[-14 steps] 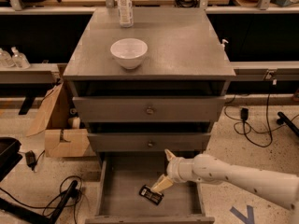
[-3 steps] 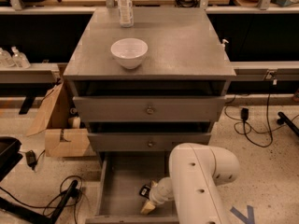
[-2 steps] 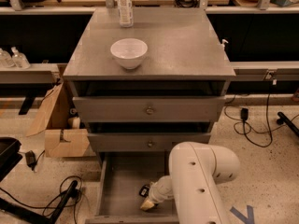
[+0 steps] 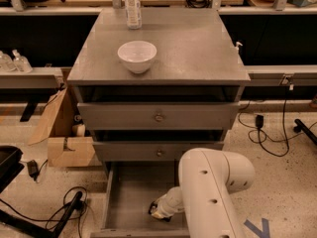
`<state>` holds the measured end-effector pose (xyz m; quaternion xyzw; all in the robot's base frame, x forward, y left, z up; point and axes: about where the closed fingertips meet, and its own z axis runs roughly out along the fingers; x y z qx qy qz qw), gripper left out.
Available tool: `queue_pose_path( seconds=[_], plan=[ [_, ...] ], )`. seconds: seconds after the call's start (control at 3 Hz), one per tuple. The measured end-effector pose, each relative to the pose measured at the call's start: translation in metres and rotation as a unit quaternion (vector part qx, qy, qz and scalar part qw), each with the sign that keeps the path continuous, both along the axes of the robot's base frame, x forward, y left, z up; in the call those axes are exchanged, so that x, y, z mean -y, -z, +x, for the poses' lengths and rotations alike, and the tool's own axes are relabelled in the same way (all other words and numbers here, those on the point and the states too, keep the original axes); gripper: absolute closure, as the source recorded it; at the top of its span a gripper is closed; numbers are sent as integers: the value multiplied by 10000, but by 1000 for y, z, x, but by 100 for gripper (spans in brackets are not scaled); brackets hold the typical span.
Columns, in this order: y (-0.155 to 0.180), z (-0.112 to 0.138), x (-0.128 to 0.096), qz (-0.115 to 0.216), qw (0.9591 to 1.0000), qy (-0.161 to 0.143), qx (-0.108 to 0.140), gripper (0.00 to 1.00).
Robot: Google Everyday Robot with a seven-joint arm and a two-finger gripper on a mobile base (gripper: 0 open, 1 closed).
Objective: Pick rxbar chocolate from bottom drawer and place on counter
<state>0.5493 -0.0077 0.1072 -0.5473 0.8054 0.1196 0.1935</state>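
The bottom drawer (image 4: 130, 195) is pulled open below the two knobbed drawers. My white arm reaches down into it from the lower right. The gripper (image 4: 159, 213) is low at the drawer's front middle, right on the rxbar chocolate (image 4: 151, 209). Only small black edges of the bar show beside the gripper's tip; the rest is hidden under it. The grey counter (image 4: 193, 48) is the cabinet's top, well above the gripper.
A white bowl (image 4: 137, 56) and a clear bottle (image 4: 132, 6) stand on the counter's left half. A cardboard box (image 4: 67, 143) sits on the floor left of the cabinet. Black cables (image 4: 69, 209) lie on the floor at the lower left.
Since the oldest frame the arm has swung over the drawer and the gripper has come down onto the bar. Over the last second it has shifted only slightly.
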Motion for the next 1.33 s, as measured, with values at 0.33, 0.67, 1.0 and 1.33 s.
queue_pose_path(
  seconds=[0.33, 0.67, 1.0, 1.33],
  plan=[
    [0, 0, 0, 0, 10000, 0, 0, 100],
    [-31, -2, -15, 104, 9991, -386, 168, 100],
    [-102, -17, -17, 315, 9941, -891, 534, 100],
    [-178, -50, 6, 436, 9907, -1083, 700, 100]
  ],
)
